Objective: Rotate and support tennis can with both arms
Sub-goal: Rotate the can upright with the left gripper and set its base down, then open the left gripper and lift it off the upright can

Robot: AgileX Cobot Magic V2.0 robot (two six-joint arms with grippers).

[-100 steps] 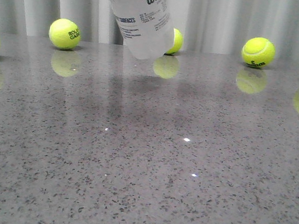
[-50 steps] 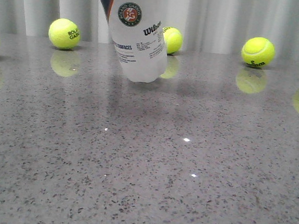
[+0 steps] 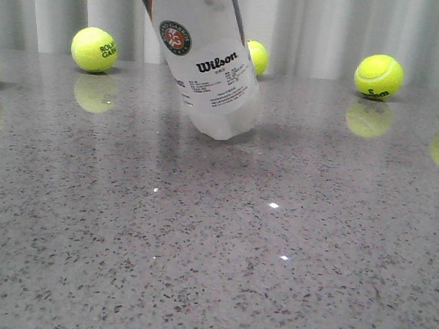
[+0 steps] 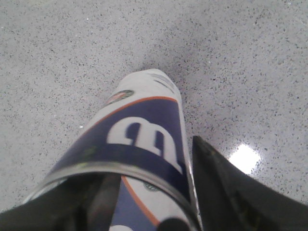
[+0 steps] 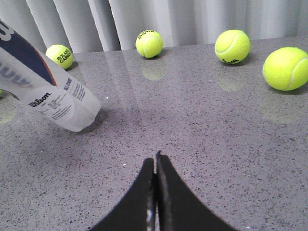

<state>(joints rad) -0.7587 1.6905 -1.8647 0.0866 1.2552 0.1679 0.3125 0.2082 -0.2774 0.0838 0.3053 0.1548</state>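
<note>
Leaning tennis can (image 3: 212,71), translucent white, navy panel, in left hand (image 4: 144,211); right hand (image 5: 155,168) closed, empty.

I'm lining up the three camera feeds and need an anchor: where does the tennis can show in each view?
Front view: the tennis can leans in from the top edge, left of centre, its lower end at the table.
Left wrist view: it fills the lower middle, navy panel up, beside the left gripper.
Right wrist view: at the left edge, tilted, apart from the right gripper.
Shared landmark: the speckled grey table.
</note>
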